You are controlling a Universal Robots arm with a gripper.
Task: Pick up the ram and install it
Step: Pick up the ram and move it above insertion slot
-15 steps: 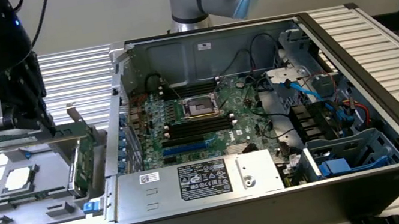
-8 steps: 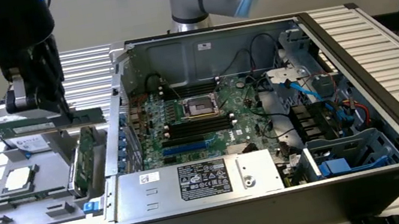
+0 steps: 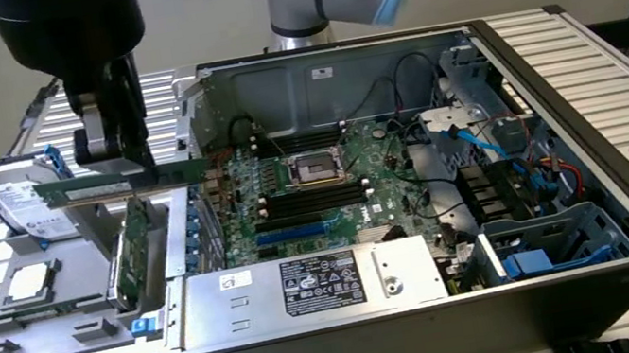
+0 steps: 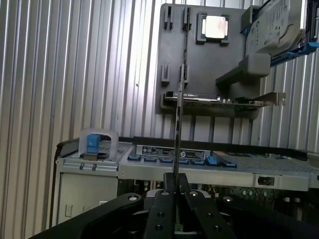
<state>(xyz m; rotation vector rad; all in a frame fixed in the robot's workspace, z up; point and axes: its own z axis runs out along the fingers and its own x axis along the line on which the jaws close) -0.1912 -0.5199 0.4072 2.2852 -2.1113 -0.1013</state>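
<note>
End effector pinched tight, pointing downward.

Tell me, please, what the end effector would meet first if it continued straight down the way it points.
Probably the computer case's side wall, with the held ram touching before the end effector. Depth is unclear: the green expansion card could lie under it instead.
</note>
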